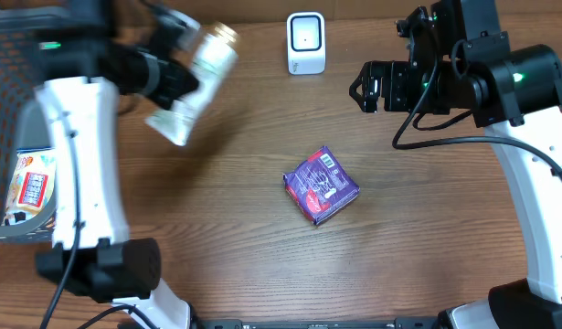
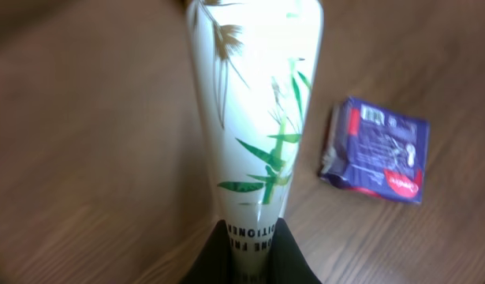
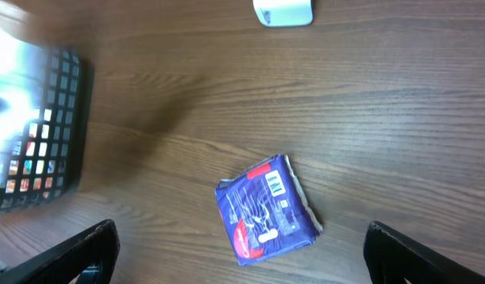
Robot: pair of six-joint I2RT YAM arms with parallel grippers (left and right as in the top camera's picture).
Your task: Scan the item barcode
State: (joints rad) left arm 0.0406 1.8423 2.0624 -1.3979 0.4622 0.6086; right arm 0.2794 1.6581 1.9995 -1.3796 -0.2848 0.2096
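Left wrist: left claw [image 2: 250,254] tight on bamboo-print tube [image 2: 258,118] with "ITIONER" lettering; right claw [image 3: 240,237] agape.

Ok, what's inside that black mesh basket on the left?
A colourful packet shows in the basket; the left arm covers part of it, so anything more there stays hidden.

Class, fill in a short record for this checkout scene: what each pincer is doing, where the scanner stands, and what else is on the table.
left pincer: shut on the conditioner tube, held above the table
right pincer: open, empty, raised to the right of the scanner
scanner: white, at the far edge, centre
purple packet: lying mid-table, barcode face up, untouched
basket: black mesh, left side, packaged goods inside
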